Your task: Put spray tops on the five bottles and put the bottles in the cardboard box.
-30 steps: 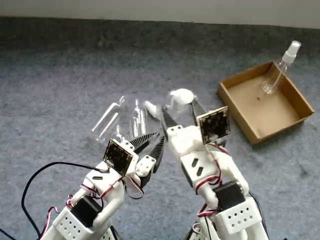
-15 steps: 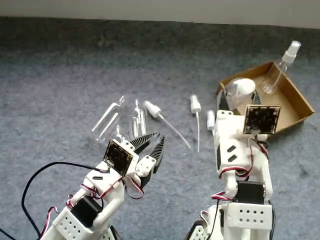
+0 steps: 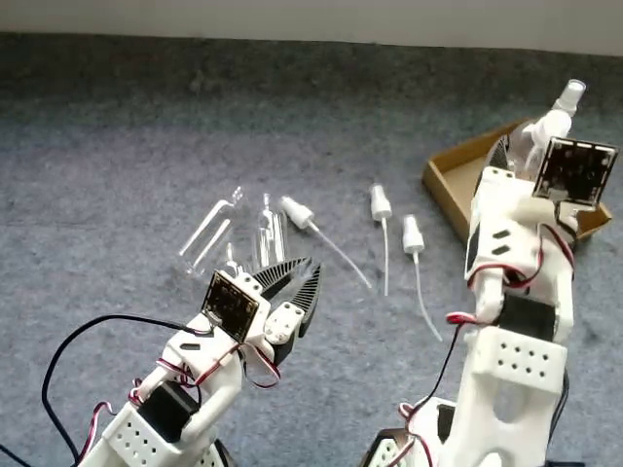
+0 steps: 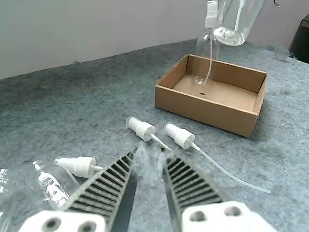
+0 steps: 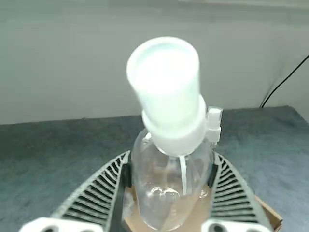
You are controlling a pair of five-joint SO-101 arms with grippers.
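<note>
A bare test bench, lab or workshop, which one can't be told: grey felt mat over the table, plain pale wall at the far side, loose black cable running along it.

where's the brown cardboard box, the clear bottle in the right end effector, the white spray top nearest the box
brown cardboard box (image 4: pixel 207 111), left wrist view, front wall
clear capped bottle (image 5: pixel 164 193), right wrist view, body
white spray top (image 3: pixel 413 233), high view, head
</note>
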